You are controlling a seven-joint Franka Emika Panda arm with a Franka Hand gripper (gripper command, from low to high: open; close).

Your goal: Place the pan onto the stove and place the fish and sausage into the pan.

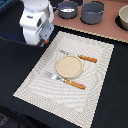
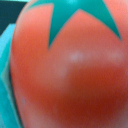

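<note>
1. My gripper (image 1: pixel 45 42) is mostly hidden: in the exterior view my white arm (image 1: pixel 35 21) covers it, and only a speck of red-orange shows at its lower end, so I cannot tell whether the jaws stand wide, narrow or closed on anything.
2. My wrist view is swamped by a blurred orange-red tomato-like thing (image 2: pixel 70 75) with a green star-shaped top (image 2: pixel 80 17); only one finger shows there, and it is too close and soft to say whether I touch it.
3. A sliver of teal (image 2: pixel 6 75) sits at one edge of that picture, that finger.
4. The pan (image 1: pixel 67 9) stands on the stove (image 1: pixel 100 29), at the far side of the exterior view, just beside the larger grey pot (image 1: pixel 92 12); it looks small, round, blue-grey, its mouth dark.
5. The pan's handle is hard to make out.
6. A pale bowl (image 1: pixel 123 19) is cut off at the exterior view's right.
7. Fish and sausage: I cannot pick them out.
8. On the striped placemat (image 1: pixel 35 82) lie a round beige plate (image 1: pixel 68 66) and two orange-handled utensils (image 1: pixel 75 84), well apart from the pan.
</note>
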